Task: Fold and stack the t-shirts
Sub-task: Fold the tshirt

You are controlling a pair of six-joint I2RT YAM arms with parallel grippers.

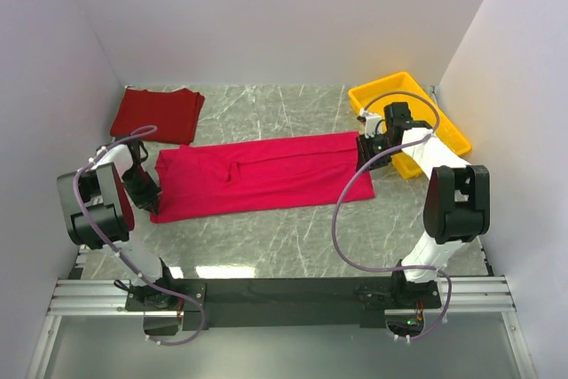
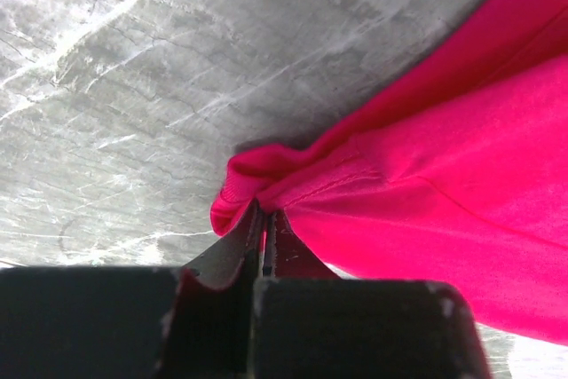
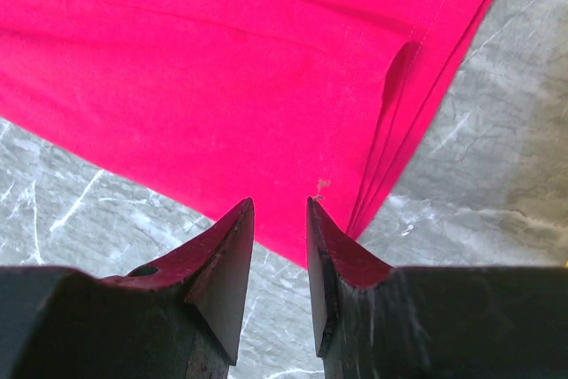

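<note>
Bright red t-shirt (image 1: 266,175): you can see it lying flat in the middle of the counter (image 1: 266,237). It is folded into one long strip that runs from left to right.
Dark red t-shirt (image 1: 158,114): it lies folded at the far left corner of the counter, just behind the left end of the bright one.
Your left pincer (image 2: 264,215): it is clenched on the left end of the bright red t-shirt. The cloth is bunched up at its tips.
Your right pincer (image 3: 280,206): it is released, with its tips a little apart. It sits at the right end of the bright red t-shirt, by the edge, with nothing pinched.
Yellow tray (image 1: 426,108): it sits at the far right, just behind your right pincer.
</note>
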